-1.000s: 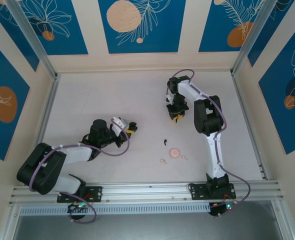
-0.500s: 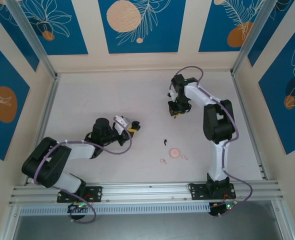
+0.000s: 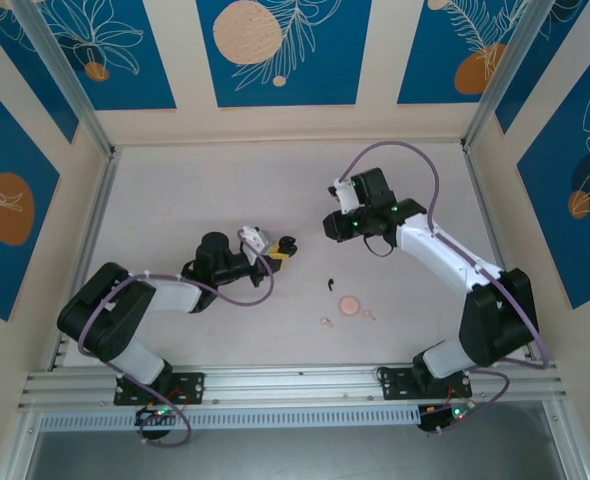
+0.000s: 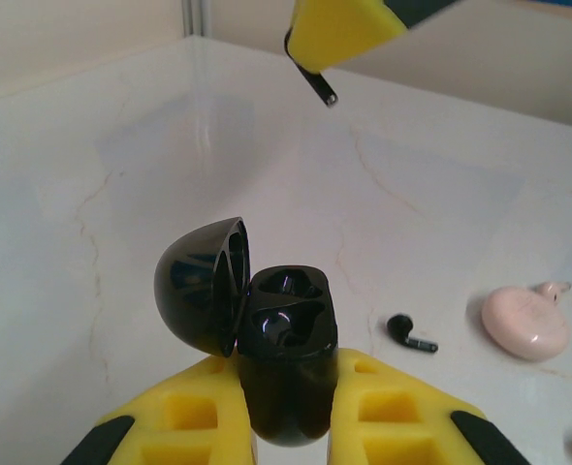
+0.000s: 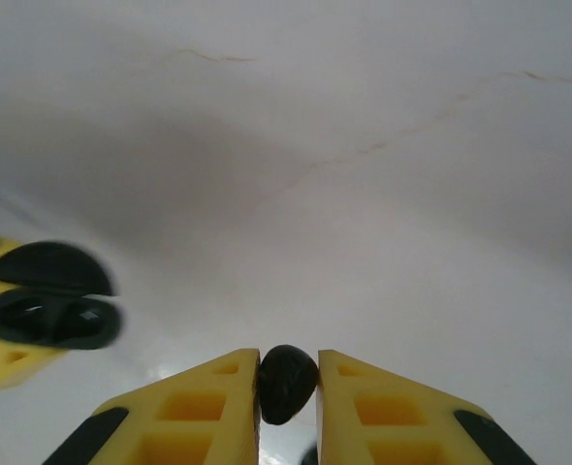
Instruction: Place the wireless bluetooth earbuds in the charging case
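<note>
L: left gripper [image 4: 286, 417] clamps open black charging case [image 4: 284, 320] | R: right gripper [image 3: 331, 227] pinches black earbud [image 5: 287, 383] | tip: align over case well; descend slowly

Table [image 3: 205, 200]: white stone-look top, smooth, faint reddish-brown veins, low sheen.
Black case [image 4: 267, 329]: glossy plastic, with highlights on lid and wells.
Pink case [image 4: 525, 322]: smooth satin, softer shine.
Loose bud [image 4: 409, 334]: black gloss plastic.
Held bud [image 5: 287, 383]: black, semi-gloss, blurred close up.
Left gripper [image 4: 286, 376] fingers [image 4: 393, 421]: yellow matt plastic, moulded pockets, black inserts at outer corners.
Right gripper [image 5: 288, 360] fingers [image 5: 204, 412]: same.
Arms [image 3: 430, 250]: smooth white and black shells, plastic by the look, slight gloss.
Cables [image 3: 395, 144]: purple, smooth jacket.
Rails [image 3: 295, 382]: bare metal, dull silver, grooved.
Walls [image 3: 275, 50]: matt printed panels.
</note>
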You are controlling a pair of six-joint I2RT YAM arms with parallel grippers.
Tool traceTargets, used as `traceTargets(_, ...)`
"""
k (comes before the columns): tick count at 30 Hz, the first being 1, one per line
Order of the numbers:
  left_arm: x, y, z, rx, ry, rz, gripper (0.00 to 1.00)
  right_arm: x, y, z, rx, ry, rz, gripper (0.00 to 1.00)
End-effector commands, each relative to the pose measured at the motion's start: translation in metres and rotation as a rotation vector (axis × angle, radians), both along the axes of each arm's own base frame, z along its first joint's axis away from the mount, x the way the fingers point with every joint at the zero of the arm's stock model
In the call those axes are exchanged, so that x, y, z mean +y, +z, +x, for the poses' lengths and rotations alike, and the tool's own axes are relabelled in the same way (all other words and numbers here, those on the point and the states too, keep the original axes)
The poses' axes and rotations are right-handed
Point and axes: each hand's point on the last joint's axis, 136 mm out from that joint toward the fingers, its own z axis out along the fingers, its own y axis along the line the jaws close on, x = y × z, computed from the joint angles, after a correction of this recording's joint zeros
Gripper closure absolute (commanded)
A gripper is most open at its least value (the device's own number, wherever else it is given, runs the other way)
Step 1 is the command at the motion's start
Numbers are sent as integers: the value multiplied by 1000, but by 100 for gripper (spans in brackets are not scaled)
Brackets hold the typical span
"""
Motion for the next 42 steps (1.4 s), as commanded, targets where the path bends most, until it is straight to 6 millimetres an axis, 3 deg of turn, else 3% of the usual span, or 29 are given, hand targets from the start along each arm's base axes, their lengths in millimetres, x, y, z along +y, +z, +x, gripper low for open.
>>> traceTargets(1,-13,20,-3,-31,-50,-77,93,24,32,-4,-153,28,95,80)
traceTargets(7,-19,26,-6,-24,-63,-123,93,52,41,-21,-260,78,93,80)
traceTargets(12,-19,28,-7,-27,-58,-131,93,63,41,-25,-289,102,89,80)
traceTargets(24,-18,35,-6,-27,-49,-158,92,64,26,-34,-272,119,67,80)
traceTargets(42,-19,39,-5,-28,-49,-173,92,73,25,-34,-277,144,89,80)
